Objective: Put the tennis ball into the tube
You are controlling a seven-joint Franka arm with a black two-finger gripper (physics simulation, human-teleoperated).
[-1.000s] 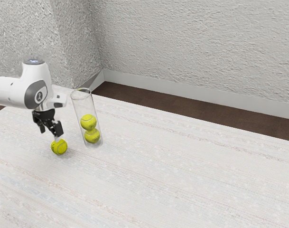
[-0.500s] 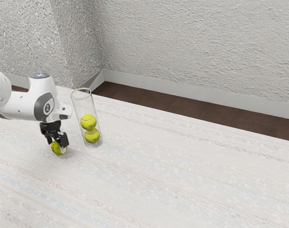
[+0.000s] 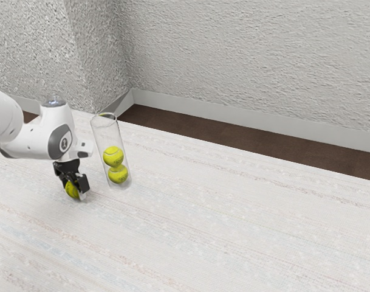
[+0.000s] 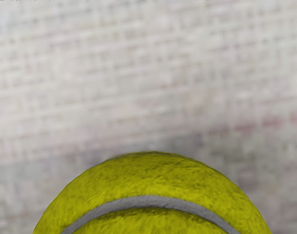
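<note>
Through my exterior view, a rough, pale grey wall [image 3: 233, 48] rose behind everything. In front of it spread the worktop [image 3: 233, 231], whitish and woven-looking, with faint reddish and bluish streaks. Between the two ran a strip of dark brown floor [image 3: 233, 137], edged by a light grey baseboard [image 3: 233, 117] at the foot of the wall.

My white arm [image 3: 36, 137] came in from the exterior view's left and bent down toward the worktop.

The clear tube [image 3: 107, 140] stood on the worktop near my hand, toward the exterior view's right from it. I could see right through its side to its lower part.

My black gripper [image 3: 74, 189] was low over the worktop, down around the loose tennis ball [image 4: 153, 178]. I could not tell whether it had clamped onto the ball or was just straddling it. The ball was outside the tube, down at the worktop. In my wrist view it loomed large and yellow-green, its grey seam curving across it, with the woven surface beyond.

Inside the tube sat two more yellow balls, the upper ball [image 3: 113, 157] resting on the lower ball [image 3: 118, 174] near the base.
</note>
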